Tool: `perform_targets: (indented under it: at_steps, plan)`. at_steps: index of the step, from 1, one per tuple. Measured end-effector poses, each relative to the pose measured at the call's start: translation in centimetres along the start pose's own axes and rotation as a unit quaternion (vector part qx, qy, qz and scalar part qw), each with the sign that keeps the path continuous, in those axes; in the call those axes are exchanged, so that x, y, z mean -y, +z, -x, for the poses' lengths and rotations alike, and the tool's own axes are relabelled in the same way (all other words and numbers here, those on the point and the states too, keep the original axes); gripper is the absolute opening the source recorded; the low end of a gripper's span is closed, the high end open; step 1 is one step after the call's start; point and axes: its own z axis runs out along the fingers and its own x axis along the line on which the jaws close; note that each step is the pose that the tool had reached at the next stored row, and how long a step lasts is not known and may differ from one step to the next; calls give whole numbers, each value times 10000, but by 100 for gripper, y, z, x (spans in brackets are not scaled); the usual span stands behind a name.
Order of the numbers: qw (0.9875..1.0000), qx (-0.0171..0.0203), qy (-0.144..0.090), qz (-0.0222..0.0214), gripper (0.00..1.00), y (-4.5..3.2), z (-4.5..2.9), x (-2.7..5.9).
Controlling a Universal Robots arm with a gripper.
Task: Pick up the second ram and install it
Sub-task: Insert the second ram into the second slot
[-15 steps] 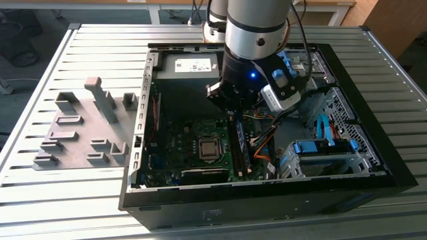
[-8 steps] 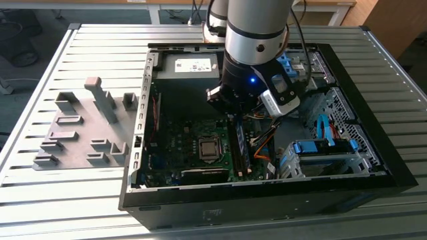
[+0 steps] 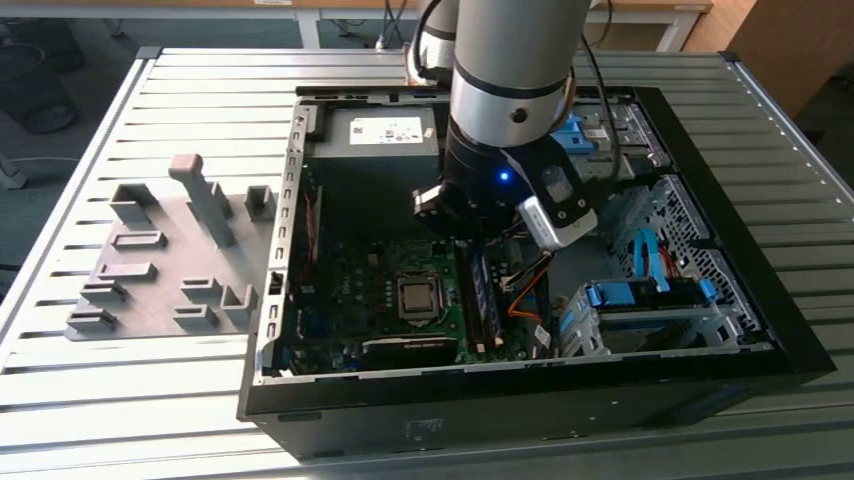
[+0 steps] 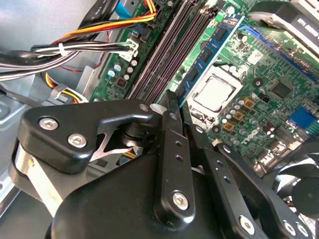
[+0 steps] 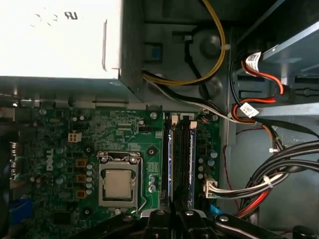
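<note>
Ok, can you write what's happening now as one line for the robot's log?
gripper: above motherboard, at memory slots | second ram: standing in slot, under gripper | case: open

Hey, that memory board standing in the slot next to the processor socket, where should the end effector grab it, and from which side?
Probably best to grip the memory board by its exposed top long edge, pinching across its two flat faces near mid-length, coming straight down from above. It stands on edge with its lower edge in the slot, and the processor socket and neighbouring slots crowd its sides.
</note>
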Motion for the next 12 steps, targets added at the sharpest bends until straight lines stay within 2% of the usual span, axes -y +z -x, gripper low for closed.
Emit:
perform_targets:
  at_steps: [3, 12]
  plan:
    - [10000, -1, 32, -35, 14, 20, 2, 0]
    - [10000, -1, 39, -34, 14, 27, 0, 0]
